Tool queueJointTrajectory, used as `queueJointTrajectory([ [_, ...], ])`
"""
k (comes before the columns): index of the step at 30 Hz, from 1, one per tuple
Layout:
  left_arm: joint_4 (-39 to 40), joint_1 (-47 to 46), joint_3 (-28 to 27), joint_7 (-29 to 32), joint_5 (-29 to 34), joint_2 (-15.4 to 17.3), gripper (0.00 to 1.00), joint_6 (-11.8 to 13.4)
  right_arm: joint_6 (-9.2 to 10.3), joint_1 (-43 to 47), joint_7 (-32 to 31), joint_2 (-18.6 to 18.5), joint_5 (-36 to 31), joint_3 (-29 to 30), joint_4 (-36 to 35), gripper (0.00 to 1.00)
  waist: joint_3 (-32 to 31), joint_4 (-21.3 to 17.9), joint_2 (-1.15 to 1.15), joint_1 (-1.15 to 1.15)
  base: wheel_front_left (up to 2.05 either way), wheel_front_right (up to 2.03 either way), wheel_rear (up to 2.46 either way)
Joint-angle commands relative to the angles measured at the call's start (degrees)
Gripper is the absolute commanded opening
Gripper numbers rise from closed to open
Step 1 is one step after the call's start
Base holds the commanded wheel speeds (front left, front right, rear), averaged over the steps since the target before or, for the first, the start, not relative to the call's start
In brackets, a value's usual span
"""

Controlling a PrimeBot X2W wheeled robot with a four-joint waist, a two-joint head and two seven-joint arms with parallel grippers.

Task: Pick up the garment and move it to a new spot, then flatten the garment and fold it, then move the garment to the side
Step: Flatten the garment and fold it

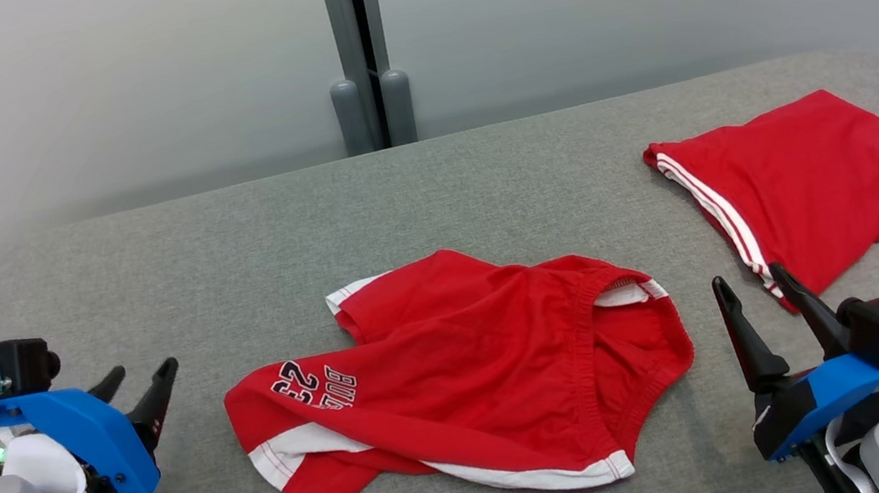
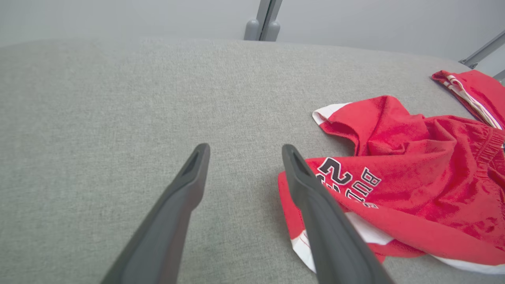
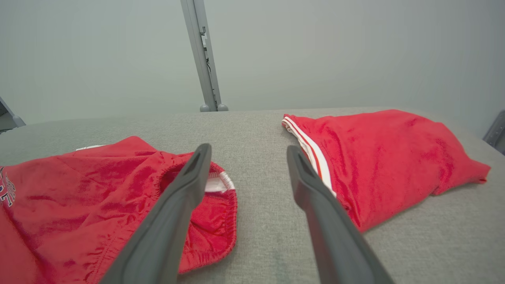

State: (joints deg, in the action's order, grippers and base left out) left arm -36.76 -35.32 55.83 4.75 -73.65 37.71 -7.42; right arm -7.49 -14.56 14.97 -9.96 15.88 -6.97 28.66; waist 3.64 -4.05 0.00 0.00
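Head view is showing a grey fabric-covered tabletop (image 1: pixel 482 180) stretching across the full width, with a pale wall (image 1: pixel 124 84) rising behind it. The garment (image 1: pixel 474 370), a pair of red shorts with white trim, is lying crumpled at the centre of the tabletop, toward the robot's edge. Its elastic waistband is gaping toward the right, and a leg printed with dark lettering and numerals is pointing left. A second red piece (image 1: pixel 818 185) with white side stripes is lying folded at the far right, well apart from the garment.

The right end effector (image 1: pixel 748 276) is sitting at the lower right, between the garment's waistband and the folded piece. Its two dark fingers are standing apart and gripping nothing; whether one tip is touching the folded piece's near corner I cannot tell. The left end effector (image 1: pixel 143 372) is sitting at the lower left, near the printed leg but clear of it, with its fingers likewise spread and gripping nothing. A grey post (image 1: pixel 365 51) is standing at the middle of the wall.
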Motion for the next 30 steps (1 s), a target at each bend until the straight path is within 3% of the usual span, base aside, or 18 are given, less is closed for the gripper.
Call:
queueJointTrajectory([
  [1, 0.23, -0.95, -0.33, -2.57, 1.29, 0.1, 1.0, 0.63, -0.01, 0.84, 0.26, -0.38, -0.02, 0.26, -0.28, 1.0, -0.12, 0.5, 0.0, 0.0, 0.0, 0.0, 0.0],
  [4, 1.73, 0.2, -1.22, -9.97, 3.9, -0.69, 1.0, 2.86, -0.01, 1.47, 0.26, -0.68, -0.23, 0.51, -0.87, 1.0, -0.63, 1.87, 0.0, 0.0, 0.0, 0.0, 0.0],
  [8, 4.27, 2.46, -3.39, -17.89, 6.19, -1.72, 1.0, 8.4, -0.01, 2.4, 0.26, -1.16, -0.53, 0.25, -1.57, 1.0, -1.76, 3.37, 0.0, 0.0, 0.0, 0.0, 0.0],
  [12, 8.48, 5.91, -6.66, -19.88, 9.92, -2.46, 1.0, 14.21, -0.01, 2.91, 0.27, -1.48, -0.43, -0.46, -2.47, 1.0, -3.07, 4.1, 0.0, 0.0, 0.0, 0.0, 0.0],
  [15, 14.57, 9.73, -14.36, -19.97, 15.52, -3.8, 1.0, 18.61, -0.01, 3.38, 0.27, -1.47, -0.29, -0.64, -3.17, 1.0, -3.68, 4.3, 0.0, 0.0, 0.0, 0.0, 0.0],
  [20, 22.5, 20.02, -24.55, -19.97, 25.84, -6.86, 1.0, 22.65, -0.01, 4.15, 0.27, -0.93, -0.19, -1.02, -3.46, 1.0, -4.7, 3.88, 0.0, 0.0, 0.0, 0.0, 0.0],
  [25, 26.88, 28.49, -32.43, -19.98, 32.62, -11.59, 1.0, 23.37, -0.01, 4.53, 0.27, -0.96, 0.33, -1.19, -4.61, 1.0, -5.49, 3.28, 0.0, 0.0, 0.0, 0.0, 0.0],
  [30, 29.08, 33.52, -35.76, -19.99, 40.29, -15.42, 1.0, 20.8, -0.01, 6.31, 0.26, -0.38, 0.05, -0.76, -6.83, 1.0, -5.81, 3.09, 0.0, 0.0, 0.0, 0.0, 0.0],
])
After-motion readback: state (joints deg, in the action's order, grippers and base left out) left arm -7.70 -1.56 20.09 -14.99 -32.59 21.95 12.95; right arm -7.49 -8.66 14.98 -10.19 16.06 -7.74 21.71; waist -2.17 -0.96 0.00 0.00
